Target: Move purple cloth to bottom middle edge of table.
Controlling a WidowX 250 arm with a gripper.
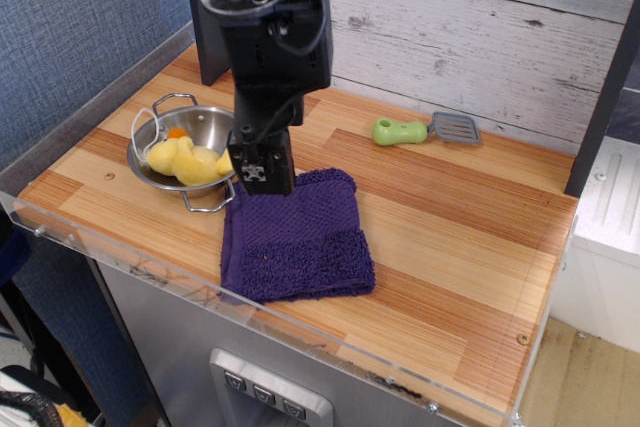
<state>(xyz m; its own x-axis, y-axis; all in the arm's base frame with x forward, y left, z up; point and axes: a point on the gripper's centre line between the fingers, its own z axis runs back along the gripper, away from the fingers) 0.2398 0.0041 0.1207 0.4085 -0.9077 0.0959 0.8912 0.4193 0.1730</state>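
The purple cloth (pixel 298 239) lies flat and roughly square on the striped wooden table (pixel 450 247), close to the front edge and a little left of its middle. My gripper (pixel 265 165) hangs from the black arm above the cloth's front left part, beside the steel bowl, and is lifted off the cloth. Its fingers point down and I see them edge-on, so no gap shows between them. Nothing is held in them.
A steel bowl (pixel 185 127) holding a yellow plush duck (pixel 190 159) sits left of the cloth, with its handle touching the cloth's corner. A green-handled grey spatula (pixel 420 130) lies at the back right. A clear acrylic rim (pixel 300 322) runs along the front edge.
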